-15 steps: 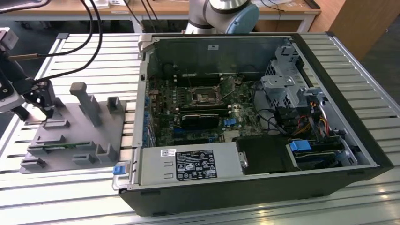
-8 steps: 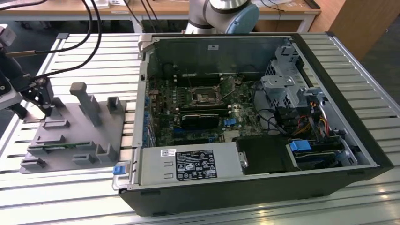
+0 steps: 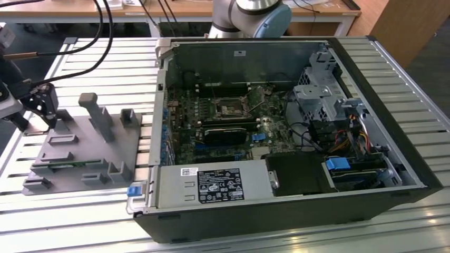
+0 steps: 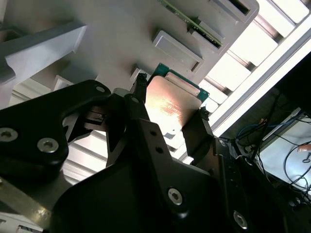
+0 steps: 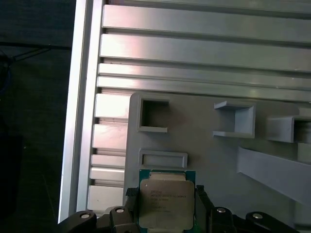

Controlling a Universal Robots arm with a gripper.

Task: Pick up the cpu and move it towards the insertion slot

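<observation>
Slatted aluminium bench (image 3: 105, 58) carries one open computer case (image 3: 393, 158) and, at the case's 9 o'clock in the exterior view, one grey fixture plate (image 3: 77, 153). One arm (image 3: 253, 13) rises beyond the case at 12 o'clock.

**End effector.** The end effector (image 3: 37, 118) hangs over the plate's corner toward 10 o'clock. It is clenched on the cpu (image 5: 166, 204), with two dark fingers (image 4: 194, 133) bearing on two opposite edges of the chip.

**Orientation of the cpu.**
- The chip is square, so no long axis can be given.
- In both wrist views its silvery metal lid faces the camera and a green rim shows around the lid.
- In the first wrist view its edges run parallel to the plate's edges and pockets.

**Insertion slot.** One insertion slot (image 3: 231, 109), with a metal frame and a dark centre, lies on the motherboard inside the case. It is well apart from the end effector, toward 3 o'clock.

**Limits of view.**
- The picture edge cuts off the chip's near edge in the first wrist view.
- The chip is clear of the plate.
- In the exterior view the chip is too small to make out between the fingers.

**Count.**
- One cpu.
- One slot.
- One green memory stick (image 3: 67, 164), standing in a plate holder.
</observation>
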